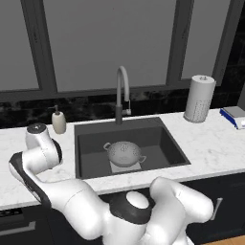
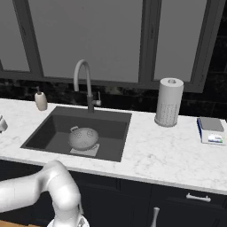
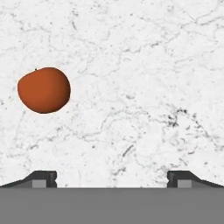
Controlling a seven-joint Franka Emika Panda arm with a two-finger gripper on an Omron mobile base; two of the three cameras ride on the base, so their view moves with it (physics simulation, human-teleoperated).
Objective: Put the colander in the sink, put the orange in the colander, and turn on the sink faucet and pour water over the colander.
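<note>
Marble counter [image 3: 140,65], orange [image 3: 43,89] at upper left.
Gripper [image 3: 112,178] gapes wide, empty; colander [image 1: 125,153] sits in sink [image 1: 91,143].

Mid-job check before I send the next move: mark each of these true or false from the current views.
1. The colander sits in the sink. True.
2. The orange is already in the colander. False: it lies on the white marble counter.
3. The hand is shut on the orange. False: its fingers stand wide apart, the orange off to one side.
4. A paper towel roll stands on the counter. True.
5. Water runs from the sink faucet. False: none visible.
</note>
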